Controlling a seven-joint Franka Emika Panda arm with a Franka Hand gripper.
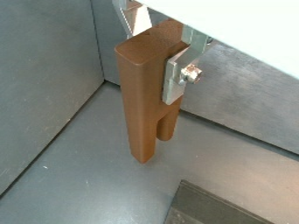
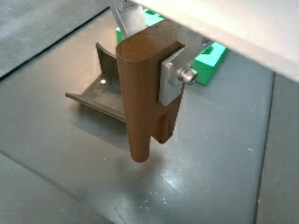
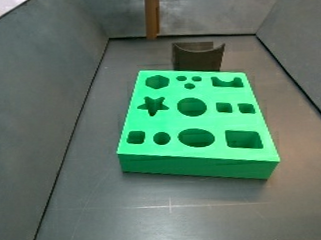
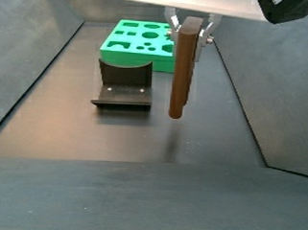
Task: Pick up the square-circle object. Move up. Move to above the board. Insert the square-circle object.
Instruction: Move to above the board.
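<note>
My gripper point(image 4: 192, 25) is shut on the top end of the square-circle object point(image 4: 182, 70), a long brown wooden peg. The peg hangs upright with its lower end above the grey floor. Both wrist views show it between the silver fingers point(image 1: 176, 77) point(image 2: 172, 79), with the peg point(image 1: 145, 101) point(image 2: 145, 96) gripped near its top. The green board point(image 3: 199, 166) with its dark cut-outs lies on the floor, apart from the peg. In a side view only the peg point(image 3: 152, 14) shows, behind the board. The board also shows in a wrist view point(image 2: 212, 66) and in a side view point(image 4: 127, 54).
The dark fixture point(image 4: 123, 87) stands on the floor between the board and the peg; it also shows in a side view point(image 3: 197, 54) and a wrist view point(image 2: 100, 94). Grey walls enclose the floor on the sides.
</note>
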